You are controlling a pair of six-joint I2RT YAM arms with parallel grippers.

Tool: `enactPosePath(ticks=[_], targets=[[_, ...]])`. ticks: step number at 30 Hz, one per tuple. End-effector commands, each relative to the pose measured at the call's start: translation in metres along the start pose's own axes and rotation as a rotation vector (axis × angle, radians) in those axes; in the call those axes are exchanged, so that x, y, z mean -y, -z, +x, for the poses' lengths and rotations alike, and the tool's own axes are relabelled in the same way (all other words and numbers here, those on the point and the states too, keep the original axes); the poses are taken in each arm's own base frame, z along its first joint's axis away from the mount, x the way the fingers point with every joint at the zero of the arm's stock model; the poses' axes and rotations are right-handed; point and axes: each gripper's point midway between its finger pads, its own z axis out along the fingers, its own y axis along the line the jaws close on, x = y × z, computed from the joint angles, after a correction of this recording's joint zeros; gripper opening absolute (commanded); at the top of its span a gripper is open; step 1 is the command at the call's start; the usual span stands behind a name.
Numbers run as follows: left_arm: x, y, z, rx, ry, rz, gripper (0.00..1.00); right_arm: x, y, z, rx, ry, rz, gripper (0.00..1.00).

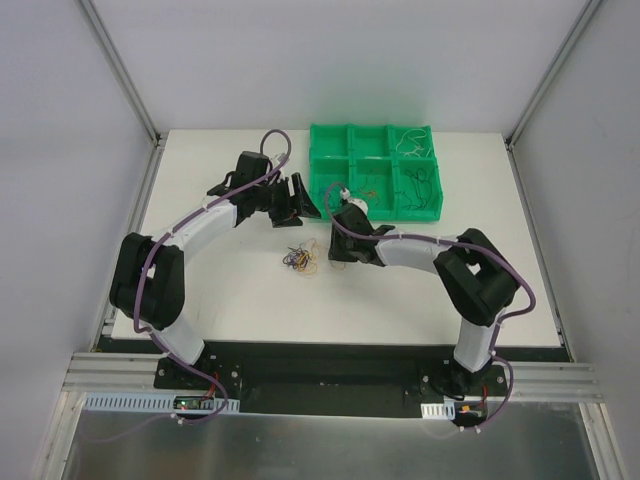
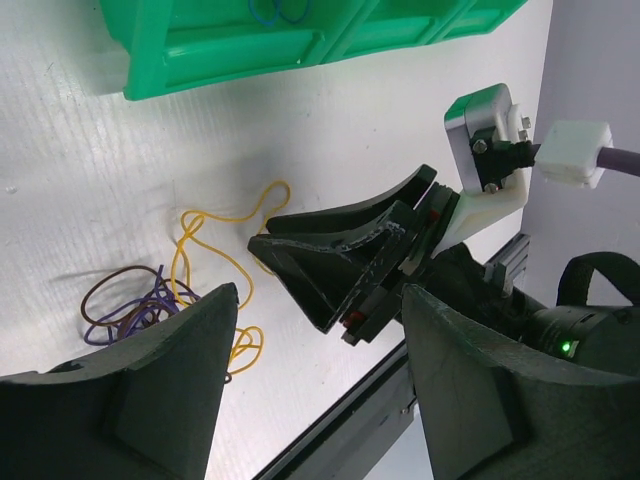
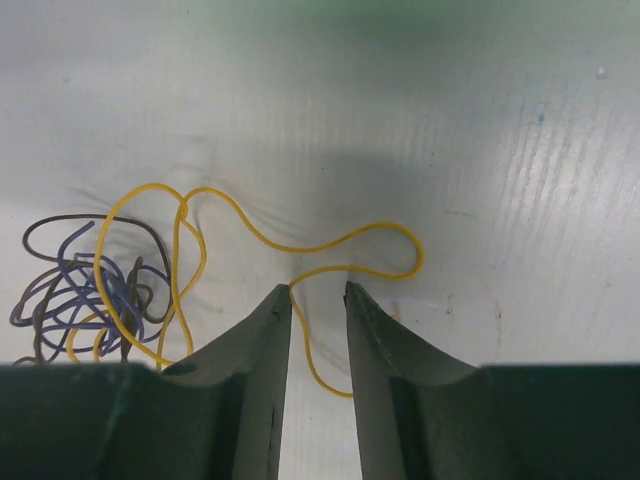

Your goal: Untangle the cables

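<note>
Cables (image 1: 300,260) lie in a small loose bunch at centre frame of the top view, on the white table (image 1: 400,310), well apart from the tray. Green tray (image 1: 372,127) sits upper right of centre, six compartments, a few thin wires (image 1: 415,150) in the right-hand ones. Left gripper (image 1: 298,200) sits just above the bunch in frame; its wrist view shows the fingers wide apart with nothing between them. Right gripper (image 3: 318,290) is low over the table just right of the bunch, jaws narrowed to a slim gap, not clamped. Yellow strand (image 3: 300,245) loops out right of the bunch and crosses that gap at the tips; can't tell if it touches the pads. Purple and dark strands (image 3: 80,290) are knotted at left of the right wrist view.
</note>
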Motion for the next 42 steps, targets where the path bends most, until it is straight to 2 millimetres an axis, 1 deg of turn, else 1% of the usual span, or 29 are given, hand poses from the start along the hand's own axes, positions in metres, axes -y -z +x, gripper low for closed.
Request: enactPosePath(ticks=[1, 4, 5, 7, 8, 9, 10, 11, 14, 15, 18, 19, 21, 22, 23, 24, 26, 27, 28, 30, 33, 39, 42], targets=[[-0.001, -0.001, -0.007, 0.032, 0.012, -0.01, 0.66, 0.011, -0.004, -0.005, 0.046, 0.024, 0.12, 0.27], [0.0, 0.002, -0.009, 0.047, 0.003, -0.016, 0.67, 0.011, 0.0, -0.006, 0.062, 0.08, 0.135, 0.25], [0.001, 0.002, -0.009, 0.048, -0.002, -0.013, 0.67, 0.012, 0.002, -0.006, 0.065, 0.097, 0.145, 0.22], [0.005, 0.004, -0.01, 0.048, -0.007, -0.001, 0.67, 0.017, 0.004, -0.005, 0.067, 0.129, 0.168, 0.11], [0.006, 0.004, -0.01, 0.047, -0.008, 0.002, 0.67, 0.02, 0.006, -0.006, 0.071, 0.14, 0.175, 0.02], [0.007, 0.005, -0.011, 0.049, -0.012, 0.006, 0.67, 0.022, 0.011, -0.007, 0.077, 0.157, 0.173, 0.01], [0.008, 0.006, -0.01, 0.046, -0.01, 0.009, 0.66, 0.018, 0.015, -0.008, 0.086, 0.176, 0.147, 0.01], [0.01, 0.006, -0.01, 0.045, -0.013, 0.016, 0.66, 0.02, 0.017, -0.005, 0.088, 0.201, 0.124, 0.01], [0.014, 0.006, -0.008, 0.03, -0.011, 0.036, 0.66, 0.023, 0.034, -0.008, 0.114, 0.206, 0.098, 0.0], [0.015, 0.006, -0.008, 0.023, -0.008, 0.044, 0.66, 0.027, 0.038, -0.005, 0.113, 0.201, 0.088, 0.0], [0.022, 0.006, -0.007, 0.009, -0.01, 0.079, 0.66, 0.035, 0.045, -0.005, 0.117, 0.132, 0.061, 0.01], [0.025, 0.007, -0.006, 0.003, -0.009, 0.094, 0.66, 0.036, 0.046, -0.006, 0.118, 0.109, 0.052, 0.02], [0.028, 0.008, -0.005, 0.0, -0.012, 0.116, 0.66, 0.033, 0.045, -0.007, 0.104, 0.097, 0.032, 0.05], [0.03, 0.008, -0.004, -0.003, -0.015, 0.126, 0.66, 0.032, 0.042, -0.008, 0.099, 0.089, 0.028, 0.12], [0.031, 0.008, -0.004, -0.005, -0.019, 0.134, 0.66, 0.029, 0.041, -0.012, 0.104, 0.081, 0.024, 0.24], [0.032, 0.008, -0.004, -0.005, -0.027, 0.14, 0.67, 0.032, 0.041, -0.012, 0.099, 0.067, 0.049, 0.33], [0.033, 0.008, -0.004, -0.01, -0.033, 0.145, 0.67, 0.037, 0.041, -0.015, 0.114, 0.048, 0.084, 0.46], [0.033, 0.008, -0.004, -0.011, -0.034, 0.145, 0.67, 0.039, 0.04, -0.016, 0.116, 0.041, 0.096, 0.5], [0.032, 0.007, -0.004, -0.011, -0.029, 0.143, 0.67, 0.042, 0.038, -0.016, 0.114, 0.036, 0.107, 0.53], [0.033, 0.007, -0.002, -0.017, -0.029, 0.147, 0.67, 0.039, 0.035, -0.017, 0.104, 0.036, 0.104, 0.55], [0.035, 0.007, -0.001, -0.018, -0.034, 0.151, 0.62, 0.033, 0.029, -0.018, 0.091, 0.03, 0.092, 0.55], [0.037, 0.006, 0.0, -0.017, -0.042, 0.151, 0.61, 0.012, 0.021, -0.025, 0.095, 0.015, 0.056, 0.57], [0.037, 0.007, 0.0, -0.014, -0.041, 0.15, 0.61, 0.007, 0.018, -0.024, 0.093, -0.011, 0.087, 0.55]])
